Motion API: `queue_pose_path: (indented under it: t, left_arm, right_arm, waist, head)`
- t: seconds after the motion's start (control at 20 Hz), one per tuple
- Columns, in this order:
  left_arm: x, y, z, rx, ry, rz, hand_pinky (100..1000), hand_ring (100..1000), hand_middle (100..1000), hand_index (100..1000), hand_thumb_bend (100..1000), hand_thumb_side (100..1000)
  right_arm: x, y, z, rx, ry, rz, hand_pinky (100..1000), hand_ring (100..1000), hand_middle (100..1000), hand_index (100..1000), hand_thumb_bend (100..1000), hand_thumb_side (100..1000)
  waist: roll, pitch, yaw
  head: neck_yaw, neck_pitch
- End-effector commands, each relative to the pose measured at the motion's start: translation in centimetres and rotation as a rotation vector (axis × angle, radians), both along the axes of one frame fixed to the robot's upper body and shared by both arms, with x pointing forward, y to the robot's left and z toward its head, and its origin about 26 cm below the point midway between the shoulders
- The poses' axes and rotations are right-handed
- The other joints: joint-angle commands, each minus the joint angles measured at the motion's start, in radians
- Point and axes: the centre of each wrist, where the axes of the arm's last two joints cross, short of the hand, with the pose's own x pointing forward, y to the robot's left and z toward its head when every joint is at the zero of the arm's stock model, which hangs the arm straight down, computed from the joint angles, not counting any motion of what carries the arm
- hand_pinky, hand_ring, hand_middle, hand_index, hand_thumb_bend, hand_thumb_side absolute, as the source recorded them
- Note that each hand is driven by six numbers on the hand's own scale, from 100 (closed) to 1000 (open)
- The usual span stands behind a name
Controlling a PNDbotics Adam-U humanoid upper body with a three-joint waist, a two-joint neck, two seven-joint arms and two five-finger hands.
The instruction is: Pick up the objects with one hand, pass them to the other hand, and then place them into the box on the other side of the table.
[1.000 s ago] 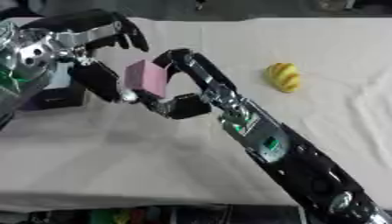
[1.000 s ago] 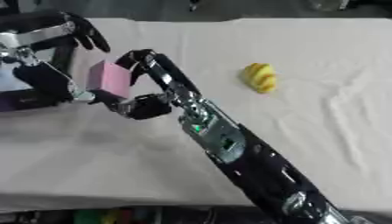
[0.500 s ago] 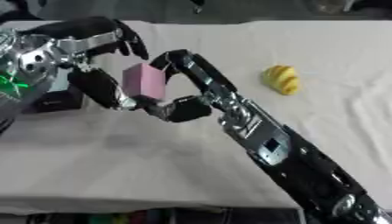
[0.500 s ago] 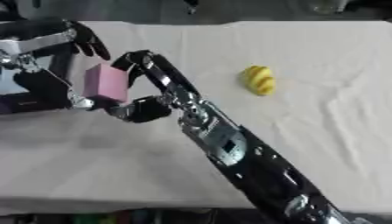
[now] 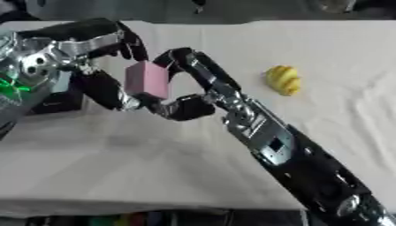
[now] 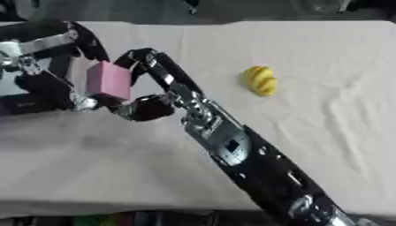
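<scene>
The pink rectangular block (image 5: 147, 79) has stayed in place; right hand (image 5: 188, 90) still pinches it, left hand (image 5: 97, 62) now curling round it — handover nearly complete.

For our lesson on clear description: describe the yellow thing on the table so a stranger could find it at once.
Start at the white cloth-covered table. Right of the long black right arm, the yellow thing lies alone on the cloth, rounded and ribbed. Unlike the pink block, held up on the left between the left hand and right hand, nothing touches it.
</scene>
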Motion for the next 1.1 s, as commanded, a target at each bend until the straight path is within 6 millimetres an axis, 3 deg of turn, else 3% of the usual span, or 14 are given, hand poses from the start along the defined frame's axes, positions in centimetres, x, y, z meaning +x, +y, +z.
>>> queue_pose_path:
  t: [0.05, 0.2, 0.55, 1.1]
  left_arm:
    - [-0.10, 0.28, 0.82, -0.004, 0.081, 0.083, 789, 724, 628, 607, 246, 139]
    - [-0.19, 0.20, 0.84, -0.013, 0.071, 0.079, 773, 693, 591, 547, 216, 105]
    - [-0.19, 0.19, 0.70, -0.018, 0.065, 0.080, 752, 665, 559, 508, 203, 100]
    - [-0.26, 0.10, 0.66, 0.018, 0.042, 0.081, 723, 580, 445, 469, 314, 100]
  right_arm:
    - [-0.87, 0.81, 1.37, 0.024, -0.037, 0.050, 766, 538, 529, 518, 232, 100]
    - [-0.87, 0.79, 1.34, 0.021, -0.036, 0.050, 766, 538, 529, 518, 234, 100]
    - [-0.88, 0.76, 1.31, 0.016, -0.034, 0.053, 764, 538, 530, 518, 259, 100]
    - [-0.89, 0.65, 1.46, 0.013, -0.042, 0.048, 759, 561, 561, 558, 506, 100]
  waist:
    - [0.015, 0.000, 0.001]
    - [0.015, 0.000, 0.002]
    - [0.014, 0.002, 0.003]
    - [0.012, 0.001, 0.001]
  head:
    - [-0.002, -0.012]
    - [-0.002, -0.011]
    - [-0.004, -0.012]
    - [-0.003, -0.010]
